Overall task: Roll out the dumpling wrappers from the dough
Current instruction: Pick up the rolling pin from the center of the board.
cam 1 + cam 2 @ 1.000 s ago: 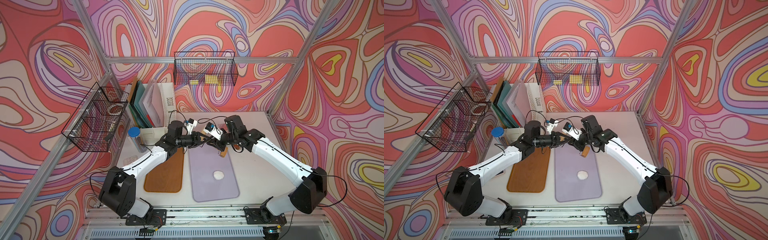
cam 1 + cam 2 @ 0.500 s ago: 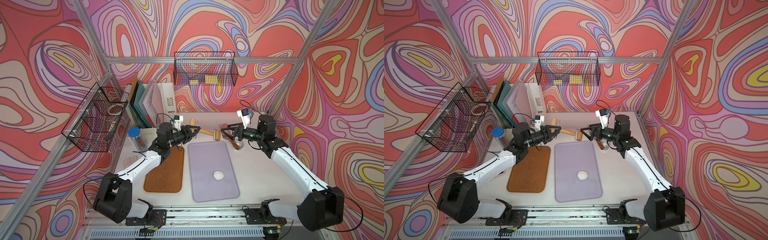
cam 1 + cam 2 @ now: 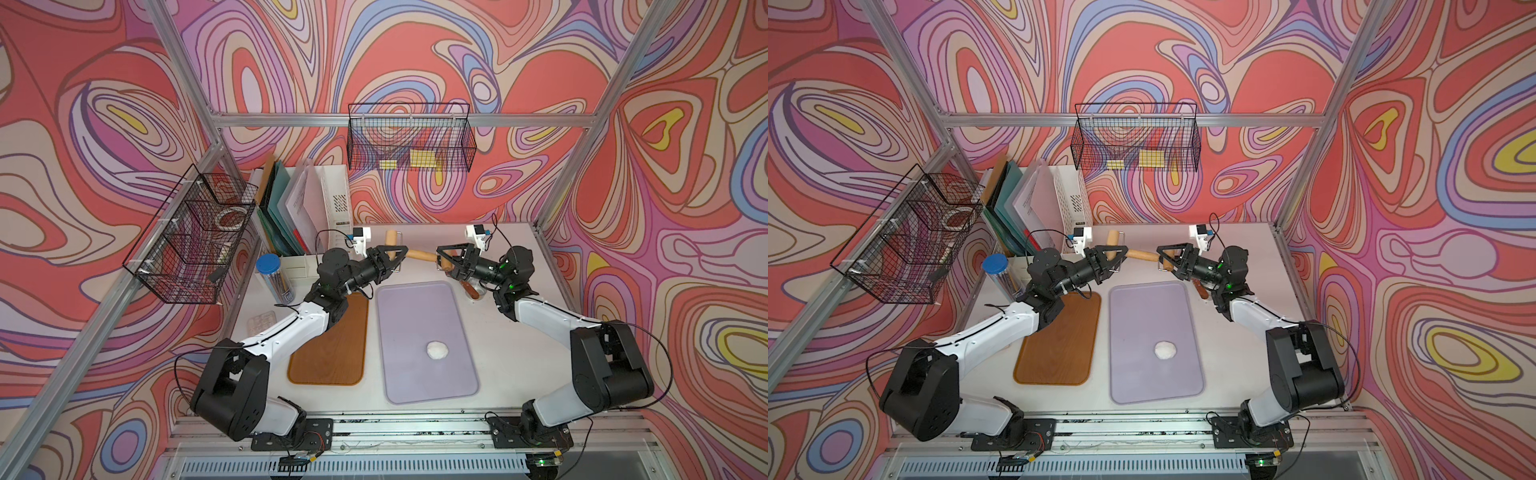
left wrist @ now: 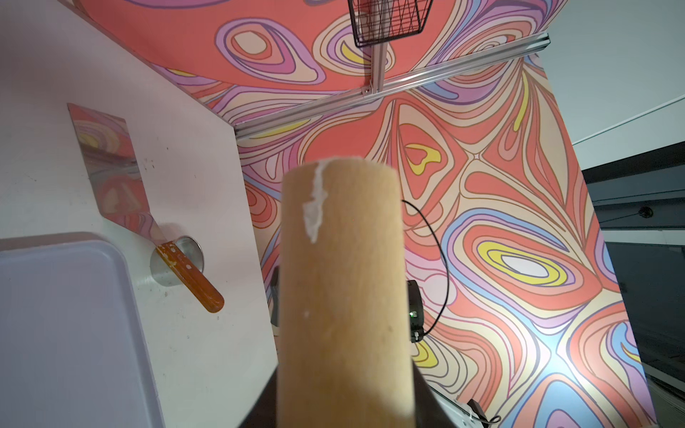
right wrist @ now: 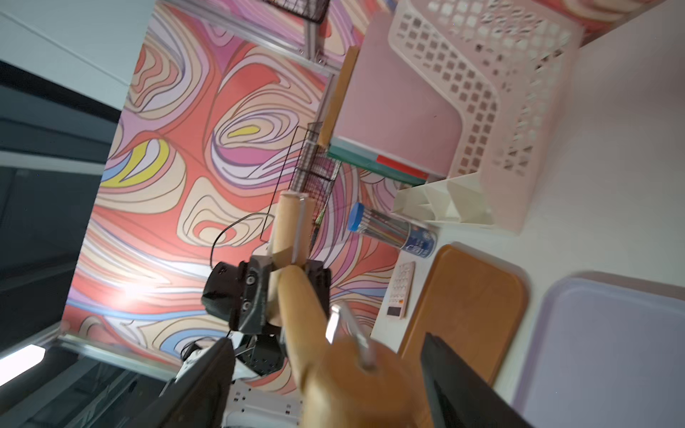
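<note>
Two robot arms meet in the air just past the far edge of a purple mat [image 3: 415,316], with a wooden roller [image 3: 420,254] between them. The left gripper [image 3: 397,258] pinches one end of the roller. The right gripper [image 3: 444,261] has its fingers spread to either side of the other end. The right wrist view shows a gap on each side, so it does not seem to grip.

The roller's long axis runs side to side, along the mat's far edge. The dough [image 3: 437,350], a small rounded white lump, lies on the mat's right half, toward its near edge. It is well apart from both grippers and below them, on the right arm's side. To reach it, the roller would have to travel toward the mat's near edge and come down.
</note>
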Controlling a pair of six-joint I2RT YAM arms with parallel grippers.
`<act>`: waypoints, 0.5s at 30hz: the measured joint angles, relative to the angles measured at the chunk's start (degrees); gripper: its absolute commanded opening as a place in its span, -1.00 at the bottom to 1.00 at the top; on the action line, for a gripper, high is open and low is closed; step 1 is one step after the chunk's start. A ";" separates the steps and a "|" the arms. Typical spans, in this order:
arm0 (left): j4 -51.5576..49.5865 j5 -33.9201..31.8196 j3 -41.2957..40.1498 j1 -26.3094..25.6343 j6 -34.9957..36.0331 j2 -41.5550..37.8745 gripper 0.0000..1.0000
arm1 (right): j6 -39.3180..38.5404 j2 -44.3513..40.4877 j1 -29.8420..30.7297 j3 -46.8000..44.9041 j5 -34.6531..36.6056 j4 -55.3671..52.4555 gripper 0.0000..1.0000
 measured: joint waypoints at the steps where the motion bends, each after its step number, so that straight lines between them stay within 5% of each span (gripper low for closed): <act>1: 0.48 -0.04 0.00 -0.44 -0.33 0.52 -1.00 | 0.72 0.00 0.46 0.28 -0.31 1.07 0.67; 8: 4.04 -0.81 0.00 -0.50 -2.16 2.32 -1.00 | 0.11 -0.02 1.27 0.59 -0.50 -1.01 0.46; 15: 4.61 -1.42 0.00 -0.52 -2.34 2.36 -1.00 | -1.03 -0.46 1.62 0.59 -0.48 -3.54 0.01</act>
